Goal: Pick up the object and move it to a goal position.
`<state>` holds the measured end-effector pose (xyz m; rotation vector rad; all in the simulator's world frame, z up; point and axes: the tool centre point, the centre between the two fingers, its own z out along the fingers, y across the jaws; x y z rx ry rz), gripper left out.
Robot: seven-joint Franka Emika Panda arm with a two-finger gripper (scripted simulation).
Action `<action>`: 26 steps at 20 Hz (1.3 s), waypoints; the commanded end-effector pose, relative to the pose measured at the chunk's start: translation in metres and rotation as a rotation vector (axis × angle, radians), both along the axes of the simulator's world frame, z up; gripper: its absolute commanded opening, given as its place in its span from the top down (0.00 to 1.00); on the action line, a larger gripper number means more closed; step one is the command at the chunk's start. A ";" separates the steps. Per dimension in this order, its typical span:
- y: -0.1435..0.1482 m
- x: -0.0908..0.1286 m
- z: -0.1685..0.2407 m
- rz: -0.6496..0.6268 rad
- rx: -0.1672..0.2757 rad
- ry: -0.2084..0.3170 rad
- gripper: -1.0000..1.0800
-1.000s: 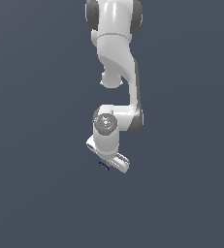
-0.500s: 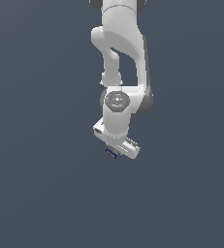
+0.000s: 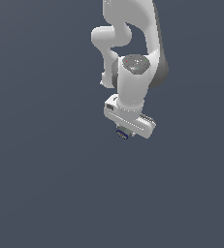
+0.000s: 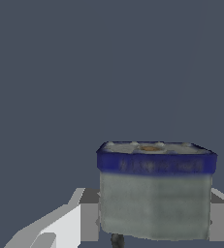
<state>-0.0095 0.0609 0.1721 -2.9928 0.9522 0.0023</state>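
Observation:
The object [image 4: 154,191] is a small boxy block, grey with a dark blue rim and a small tan patch on one face. It fills much of the wrist view, sitting between two white fingers [image 4: 65,223], one on each side of it. In the exterior view only a sliver of the object [image 3: 122,134] peeks out under the white hand. My gripper [image 3: 124,132] is shut on it, and the arm holds it up against the plain grey background.
A uniform dark grey surface [image 3: 45,184] fills both views. The white arm [image 3: 133,53] reaches in from the top of the exterior view. No other things show.
The arm with the held object has shifted toward the exterior view's right and looms larger. The gripper has stayed shut on the object.

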 end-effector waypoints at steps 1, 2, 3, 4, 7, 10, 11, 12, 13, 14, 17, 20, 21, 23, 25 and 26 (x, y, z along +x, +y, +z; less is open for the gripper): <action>0.012 -0.013 0.022 0.000 0.000 -0.001 1.00; 0.017 -0.018 0.031 0.000 -0.001 -0.001 1.00; 0.022 -0.023 0.040 0.000 -0.001 -0.001 1.00; 0.027 -0.028 0.049 0.000 -0.001 -0.001 1.00; 0.042 -0.043 0.078 0.000 -0.002 -0.001 1.00; 0.058 -0.060 0.108 0.000 -0.003 -0.002 1.00; 0.064 -0.065 0.118 0.000 -0.003 -0.002 1.00; 0.069 -0.071 0.128 -0.001 -0.004 -0.002 1.00; 0.075 -0.076 0.138 -0.001 -0.004 -0.002 1.00; 0.080 -0.081 0.148 -0.001 -0.004 -0.002 1.00; 0.096 -0.097 0.177 -0.001 -0.005 -0.002 1.00; 0.111 -0.111 0.204 -0.001 -0.005 -0.002 1.00; 0.116 -0.115 0.212 -0.001 -0.005 -0.002 1.00; 0.124 -0.123 0.228 0.000 -0.004 -0.002 1.00; 0.132 -0.129 0.242 0.000 -0.004 -0.002 1.00; 0.136 -0.132 0.248 0.000 -0.004 -0.002 1.00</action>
